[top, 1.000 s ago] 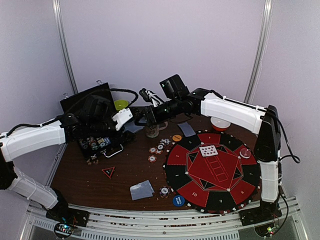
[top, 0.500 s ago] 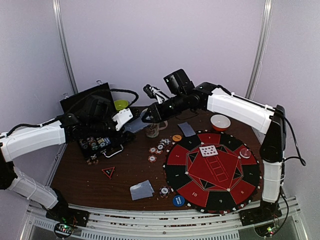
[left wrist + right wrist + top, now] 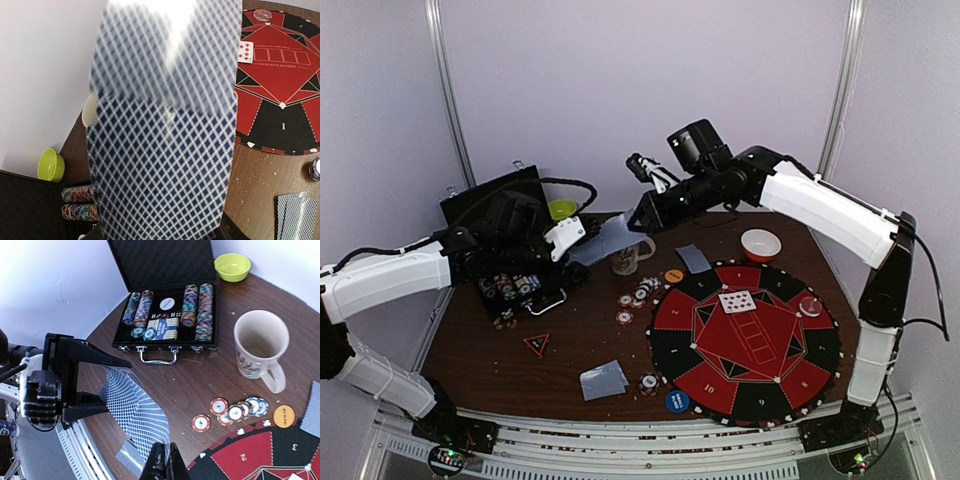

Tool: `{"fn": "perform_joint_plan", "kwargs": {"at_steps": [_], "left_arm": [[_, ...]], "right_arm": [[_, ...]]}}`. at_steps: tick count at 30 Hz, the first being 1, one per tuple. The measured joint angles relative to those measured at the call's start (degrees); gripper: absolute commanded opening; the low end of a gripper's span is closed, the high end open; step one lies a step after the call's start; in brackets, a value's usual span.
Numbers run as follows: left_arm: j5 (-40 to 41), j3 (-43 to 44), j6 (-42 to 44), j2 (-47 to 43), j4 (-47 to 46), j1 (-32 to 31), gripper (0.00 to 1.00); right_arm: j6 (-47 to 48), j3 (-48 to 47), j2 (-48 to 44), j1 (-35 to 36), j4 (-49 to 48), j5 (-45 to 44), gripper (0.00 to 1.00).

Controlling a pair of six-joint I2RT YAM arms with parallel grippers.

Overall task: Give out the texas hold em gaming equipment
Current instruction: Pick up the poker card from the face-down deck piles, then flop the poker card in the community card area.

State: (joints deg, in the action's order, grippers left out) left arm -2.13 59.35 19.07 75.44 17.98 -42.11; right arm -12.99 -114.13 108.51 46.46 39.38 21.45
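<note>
My left gripper [image 3: 570, 235] is shut on a deck of blue-checked playing cards [image 3: 160, 165], which fills the left wrist view and hides the jaws. My right gripper [image 3: 164, 465] is shut on the edge of one card [image 3: 142, 415], which bows from the deck in the left gripper [image 3: 117, 386] across to it. From above, that card [image 3: 605, 238] spans between the left gripper and the right gripper [image 3: 638, 222], over the table. Loose striped chips [image 3: 635, 298] and an orange button [image 3: 673, 275] lie beside the red-and-black mat [image 3: 760, 345].
An open black chip case [image 3: 510, 285] sits at the left, with a white mug [image 3: 625, 260] under the right gripper. A green bowl [image 3: 561, 209] and a red-rimmed bowl [image 3: 760, 243] stand at the back. Face-down cards [image 3: 603, 380] and a blue button [image 3: 677, 401] lie near the front.
My right gripper has shut on a card and risen up and to the right, drawing the card out from the deck. The left arm has stayed still.
</note>
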Motion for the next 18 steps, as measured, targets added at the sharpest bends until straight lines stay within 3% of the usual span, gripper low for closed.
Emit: {"fn": "perform_joint_plan", "kwargs": {"at_steps": [6,10,15,18], "left_arm": [[0.00,0.00,0.00,-0.02,0.00,0.00,0.52],[0.00,0.00,0.00,-0.02,-0.02,0.00,0.52],[0.00,0.00,-0.02,-0.02,-0.02,0.00,0.52],[-0.02,0.00,0.00,-0.02,0.00,0.00,0.52]], "right_arm": [[-0.55,3.43,-12.31,-4.37,5.53,-11.78,0.00],[-3.45,7.63,-17.38,-7.04,13.40,-28.44,0.00],[-10.14,17.86,-11.45,-7.43,25.44,-46.45,0.00],[-13.49,24.37,-5.11,-7.43,30.34,-52.94,0.00]]}}
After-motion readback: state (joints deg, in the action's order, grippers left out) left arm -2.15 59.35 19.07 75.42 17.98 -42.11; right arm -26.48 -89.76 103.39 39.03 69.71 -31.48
